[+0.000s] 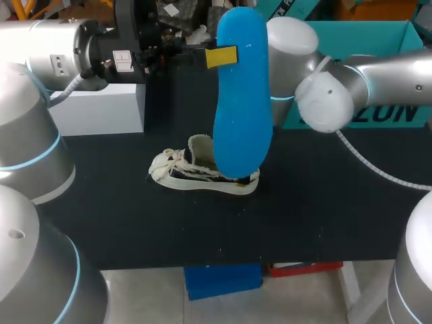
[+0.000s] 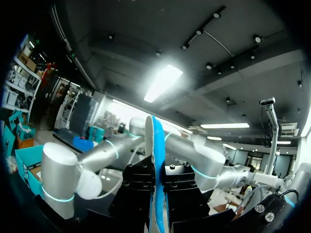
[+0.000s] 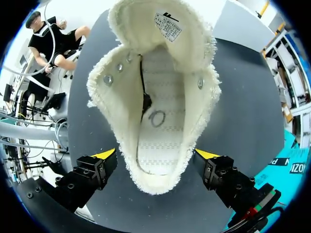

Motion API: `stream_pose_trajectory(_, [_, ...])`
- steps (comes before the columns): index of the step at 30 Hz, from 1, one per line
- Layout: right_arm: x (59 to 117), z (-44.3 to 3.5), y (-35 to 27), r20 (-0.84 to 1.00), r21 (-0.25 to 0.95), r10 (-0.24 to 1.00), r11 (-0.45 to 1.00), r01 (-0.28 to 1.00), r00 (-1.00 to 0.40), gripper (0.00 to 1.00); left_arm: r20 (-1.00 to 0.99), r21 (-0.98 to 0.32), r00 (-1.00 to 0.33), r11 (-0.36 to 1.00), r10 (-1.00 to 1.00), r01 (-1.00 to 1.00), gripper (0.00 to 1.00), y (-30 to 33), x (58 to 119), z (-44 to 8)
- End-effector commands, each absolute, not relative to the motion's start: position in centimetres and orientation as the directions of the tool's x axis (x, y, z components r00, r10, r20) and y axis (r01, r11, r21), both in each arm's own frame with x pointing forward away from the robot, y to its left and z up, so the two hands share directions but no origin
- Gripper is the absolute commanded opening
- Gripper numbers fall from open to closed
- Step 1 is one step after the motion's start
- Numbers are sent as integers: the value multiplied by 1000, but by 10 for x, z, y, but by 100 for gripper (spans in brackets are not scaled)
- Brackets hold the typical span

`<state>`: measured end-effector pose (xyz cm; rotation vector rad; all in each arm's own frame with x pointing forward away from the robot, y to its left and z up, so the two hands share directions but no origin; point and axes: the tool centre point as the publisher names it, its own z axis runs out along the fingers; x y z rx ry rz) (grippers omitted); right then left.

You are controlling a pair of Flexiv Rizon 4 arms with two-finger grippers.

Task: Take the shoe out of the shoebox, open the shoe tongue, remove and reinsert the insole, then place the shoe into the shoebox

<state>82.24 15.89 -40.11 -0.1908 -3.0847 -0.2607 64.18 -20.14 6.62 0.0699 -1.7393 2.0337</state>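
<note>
Head view: a low cream-and-black shoe (image 1: 202,172) lay on its sole near the middle of the black table (image 1: 304,216), with its toe towards the left arm's side and its laces loose.
Insole: the bright blue insole (image 1: 243,101) was held upright, and its lower end covered the shoe's heel in this view.
Left gripper: the left gripper (image 1: 221,57) was clamped on the insole near its upper end. In the left wrist view the insole stood edge-on between the black fingers.
Right gripper: in the right wrist view the right gripper (image 3: 155,154) was over the heel with its fingers (image 3: 104,155) spread wide, one yellow tip on either side of the rim. Whether they touched it could not be told.
Shoe inside: the tongue was folded back, showing a cream woven lining, a frayed rim and metal eyelets.
Writing: a white tag (image 3: 167,25) under the tongue carried dark print too small to read.
Room: bare table lay in front of the shoe. A white box (image 1: 101,111) and a teal box (image 1: 358,34) stood at the far edge, well apart from the shoe.
</note>
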Motion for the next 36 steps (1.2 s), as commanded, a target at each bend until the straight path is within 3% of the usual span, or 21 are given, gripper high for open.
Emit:
stream_pose_trajectory(1, [826,-406,169,55,-42,118,992,116,-991,100,330,-923,-894,-93,304,-373,0,-202,641,66])
stream_pose_trajectory(22, [820,-408,167,38,18,133,991,134,-990,100,330,-923,-894,-93,304,-373,0,-202,641,66])
stream_pose_trajectory(32, [824,-403,163,-29,277,53,960,43,-998,100,330,-923,-894,-93,304,-373,0,-202,641,66])
stream_pose_trajectory(36, [827,-406,165,-37,452,38,892,17,-999,100,330,-923,-894,-93,304,-373,0,-202,641,66])
